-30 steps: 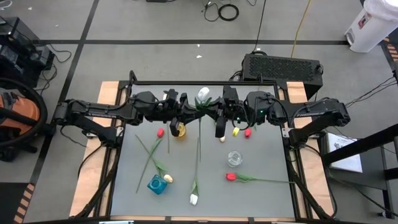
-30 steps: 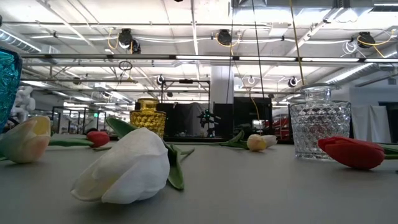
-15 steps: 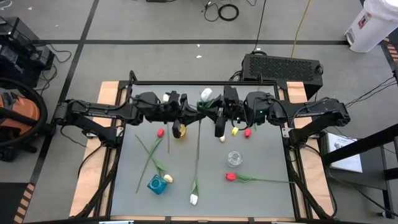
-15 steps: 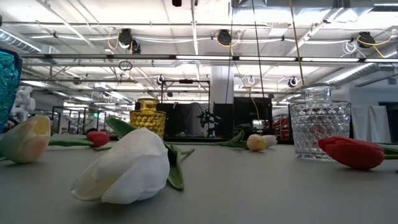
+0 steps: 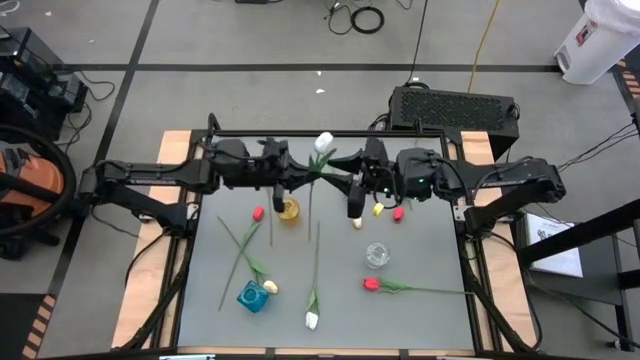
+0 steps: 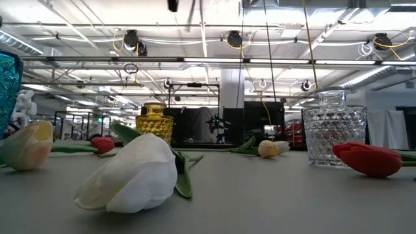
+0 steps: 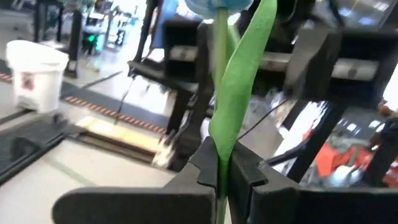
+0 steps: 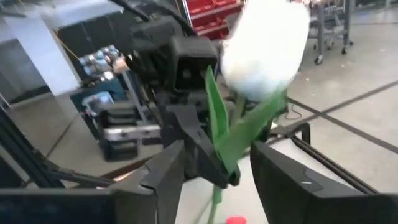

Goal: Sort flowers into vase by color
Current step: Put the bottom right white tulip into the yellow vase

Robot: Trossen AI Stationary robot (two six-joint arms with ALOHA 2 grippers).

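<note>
Tulips lie spread over your grey worktop (image 5: 420, 320), and one white tulip (image 5: 323, 143) is up in the air near the back edge, between the two arms. Your left hand (image 5: 283, 178) is clamped on its green stem; the left wrist view shows the fingers (image 7: 205, 171) pinching stem and leaf together. Your right hand (image 5: 352, 180) sits just beside the flower with its fingers (image 8: 163, 174) spread apart on either side of the stem, not touching it.

Below the left hand stands the yellow vase (image 5: 290, 210), with a red tulip (image 5: 258, 214) lying just beside it. The clear vase (image 5: 377, 254) stands right of centre, and the blue vase (image 5: 252, 296) stands near the front left with a pale yellow tulip (image 5: 269, 287) next to it. Another white tulip (image 5: 312, 320) lies near the front edge, and a second red one (image 5: 371, 284) lies in front of the clear vase.
</note>
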